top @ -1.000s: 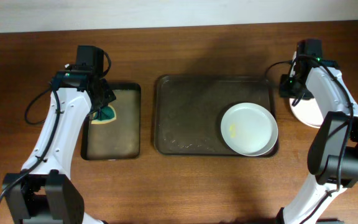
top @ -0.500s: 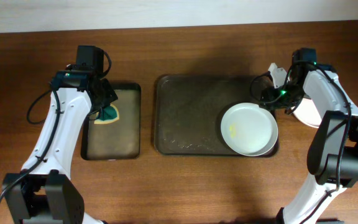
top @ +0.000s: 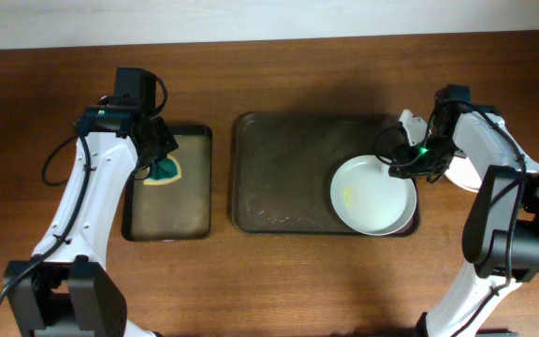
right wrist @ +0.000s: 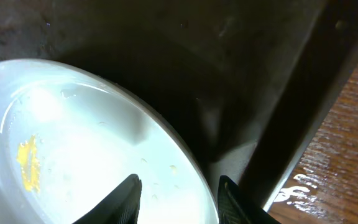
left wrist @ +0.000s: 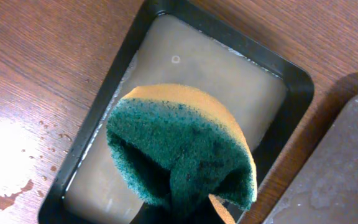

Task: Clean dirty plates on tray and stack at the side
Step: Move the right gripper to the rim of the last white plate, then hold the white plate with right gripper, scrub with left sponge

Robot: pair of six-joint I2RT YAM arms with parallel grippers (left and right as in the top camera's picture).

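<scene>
One plate [right wrist: 73, 137] beneath spread right pincer [right wrist: 179, 186]

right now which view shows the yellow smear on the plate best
The right wrist view: the yellow smear appears close and large on the plate. Overhead shows it only as a tiny fleck. The left wrist view misses it, showing just the sponge over the black tray.

The right arm [top: 490, 140] covers most of the side plate [top: 458, 176]. On the tray [top: 279, 168] only one plate [top: 408, 223] shows. The sponge [left wrist: 179, 149] hides the fingertips of the left gripper [top: 157, 161], and the picture's bottom edge cuts off its folded end.
</scene>
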